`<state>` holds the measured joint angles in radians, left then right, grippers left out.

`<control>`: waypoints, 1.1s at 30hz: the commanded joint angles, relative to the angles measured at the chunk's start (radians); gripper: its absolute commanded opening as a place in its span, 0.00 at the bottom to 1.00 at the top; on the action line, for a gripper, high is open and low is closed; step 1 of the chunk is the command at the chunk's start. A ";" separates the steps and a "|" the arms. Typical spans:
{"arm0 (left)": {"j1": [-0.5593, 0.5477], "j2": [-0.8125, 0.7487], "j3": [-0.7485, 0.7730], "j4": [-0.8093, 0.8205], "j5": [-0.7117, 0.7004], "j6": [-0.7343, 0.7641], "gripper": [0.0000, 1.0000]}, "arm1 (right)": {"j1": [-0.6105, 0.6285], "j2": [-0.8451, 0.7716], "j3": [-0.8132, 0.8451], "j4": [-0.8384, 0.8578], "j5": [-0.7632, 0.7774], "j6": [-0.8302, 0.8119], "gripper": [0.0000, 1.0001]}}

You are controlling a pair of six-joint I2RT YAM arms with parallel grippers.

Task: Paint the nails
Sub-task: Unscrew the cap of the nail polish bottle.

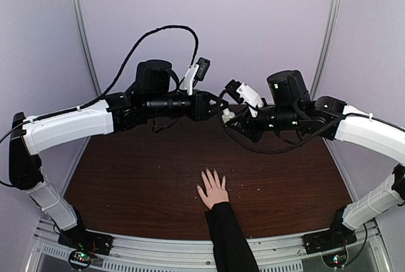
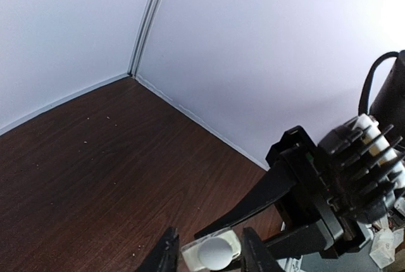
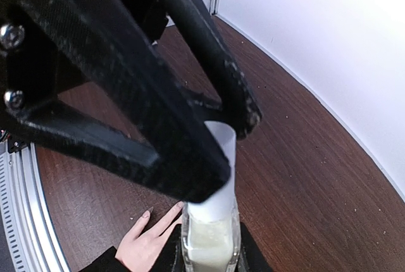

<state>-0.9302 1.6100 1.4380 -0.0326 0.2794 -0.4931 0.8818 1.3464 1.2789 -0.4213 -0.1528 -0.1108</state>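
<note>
A light-skinned hand (image 1: 214, 191) with a black sleeve lies flat on the brown table, fingers spread. Its nails (image 3: 147, 213) show in the right wrist view, bare of colour as far as I can tell. High above the table my right gripper (image 3: 211, 252) is shut on a small clear bottle (image 3: 210, 241) of milky liquid. The bottle's white cap (image 3: 220, 164) points toward my left gripper (image 2: 212, 254). The left fingers (image 2: 166, 256) stand on either side of the cap (image 2: 216, 252), open, with a narrow gap on each side. In the top view both grippers (image 1: 214, 105) (image 1: 232, 117) meet over the table's far middle.
The brown table (image 1: 139, 177) is boxed in by pale walls (image 1: 253, 25) at the back and sides. A black cable loops above the left wrist, and another hangs below the right one. A metal rail (image 1: 190, 253) runs along the near edge between the arm bases.
</note>
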 commanded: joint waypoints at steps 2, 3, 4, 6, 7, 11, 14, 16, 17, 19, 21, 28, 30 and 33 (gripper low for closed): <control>0.061 -0.087 -0.004 -0.004 0.164 0.044 0.45 | -0.018 -0.056 -0.001 0.006 -0.113 -0.013 0.00; 0.067 -0.100 -0.010 -0.005 0.185 0.058 0.48 | -0.021 -0.067 -0.010 0.010 -0.142 -0.009 0.00; 0.072 -0.111 -0.017 -0.006 0.211 0.071 0.50 | -0.024 -0.075 -0.017 0.012 -0.171 -0.008 0.00; 0.078 -0.121 -0.022 -0.011 0.293 0.109 0.54 | -0.034 -0.088 -0.025 0.018 -0.250 -0.008 0.00; 0.079 -0.119 -0.015 -0.022 0.352 0.130 0.55 | -0.036 -0.093 -0.027 0.019 -0.282 -0.007 0.00; 0.080 -0.133 -0.039 0.037 0.554 0.174 0.55 | -0.043 -0.106 -0.021 0.026 -0.462 -0.009 0.00; 0.077 -0.155 -0.096 0.167 0.642 0.171 0.55 | -0.043 -0.108 -0.012 0.041 -0.599 -0.003 0.00; 0.071 -0.160 -0.110 0.208 0.679 0.178 0.54 | -0.043 -0.102 -0.002 0.054 -0.678 0.009 0.00; 0.067 -0.159 -0.107 0.210 0.690 0.188 0.53 | -0.043 -0.096 0.005 0.057 -0.712 0.017 0.00; 0.055 -0.154 -0.101 0.210 0.703 0.210 0.51 | -0.043 -0.082 0.016 0.071 -0.783 0.033 0.00; 0.043 -0.147 -0.096 0.215 0.721 0.226 0.50 | -0.043 -0.070 0.020 0.088 -0.839 0.049 0.00; -0.004 -0.118 -0.078 0.232 0.759 0.270 0.41 | -0.043 -0.043 0.031 0.125 -0.901 0.088 0.00; -0.010 -0.110 -0.073 0.245 0.765 0.268 0.38 | -0.042 -0.040 0.031 0.135 -0.909 0.093 0.00; -0.015 -0.099 -0.062 0.244 0.768 0.266 0.31 | -0.043 -0.039 0.031 0.145 -0.916 0.100 0.00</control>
<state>-0.9356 1.4925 1.3380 0.1562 1.0035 -0.2485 0.8444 1.3056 1.2732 -0.3351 -1.0248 -0.0372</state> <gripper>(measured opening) 0.340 0.213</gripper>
